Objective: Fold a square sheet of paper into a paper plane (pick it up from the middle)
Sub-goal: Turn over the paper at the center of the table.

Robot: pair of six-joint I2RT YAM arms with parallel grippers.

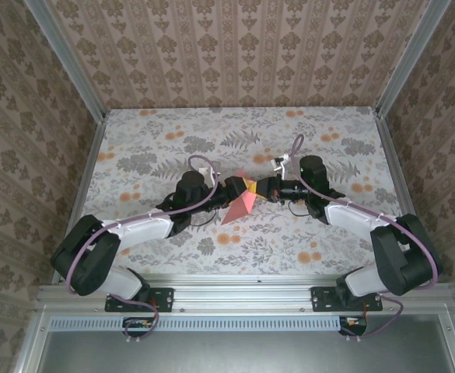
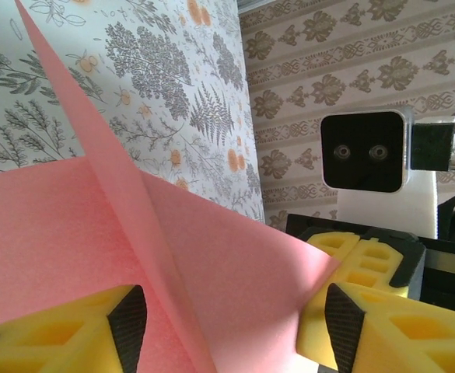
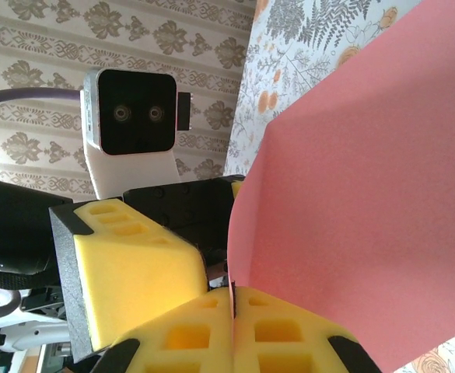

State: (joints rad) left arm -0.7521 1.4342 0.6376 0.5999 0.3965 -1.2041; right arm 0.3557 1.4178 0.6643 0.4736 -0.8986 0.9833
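Over the middle of the bench (image 1: 305, 233) the pink sheet of paper (image 1: 239, 203) is held up, creased, with one corner pointing toward the bench's near edge. The right gripper (image 3: 232, 303) is pressed together on an edge of the paper. The left gripper (image 2: 235, 326) stands apart, a finger on either side of the paper, with a sharp ridge running up between them.

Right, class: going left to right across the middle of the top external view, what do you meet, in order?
left arm → pink sheet of paper → right arm
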